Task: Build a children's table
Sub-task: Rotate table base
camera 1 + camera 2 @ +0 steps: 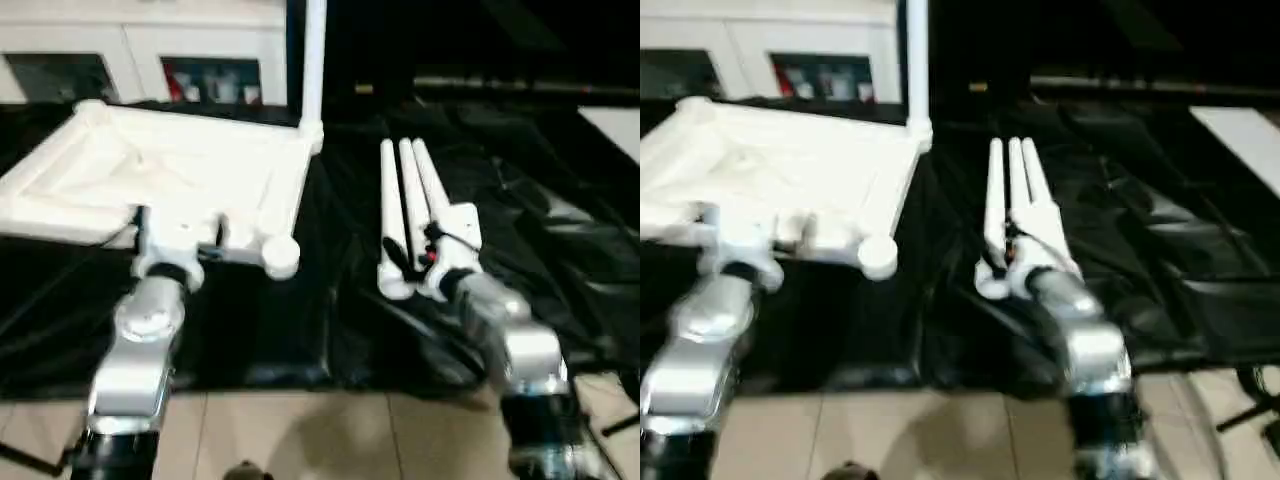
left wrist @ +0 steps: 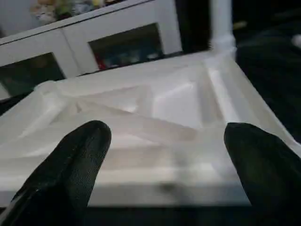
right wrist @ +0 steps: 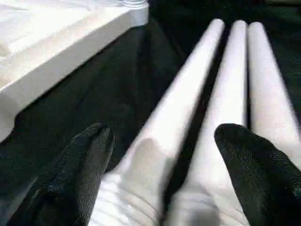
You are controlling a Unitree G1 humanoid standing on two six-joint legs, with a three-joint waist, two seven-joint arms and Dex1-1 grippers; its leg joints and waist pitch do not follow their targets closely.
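Note:
The children's table top point(image 1: 170, 165) lies upside down at the left on the black sheet, ribbed underside up. One white leg point(image 1: 314, 60) stands upright in its far right corner socket. Three more legs point(image 1: 405, 200) lie side by side to the right of the top. My left gripper point(image 2: 164, 141) is open at the top's near edge, its black fingers point(image 2: 89, 146) spread wide in front of the rim. My right gripper point(image 3: 162, 141) is open just above the near, thick ends of the lying legs point(image 3: 188, 94), touching none that I can see.
A white cabinet with glass doors point(image 1: 150, 50) stands behind the table top. The black sheet point(image 1: 520, 230) lies crumpled under everything and ends at the tiled floor point(image 1: 300, 430) near me. A white slab point(image 1: 615, 125) shows at the far right.

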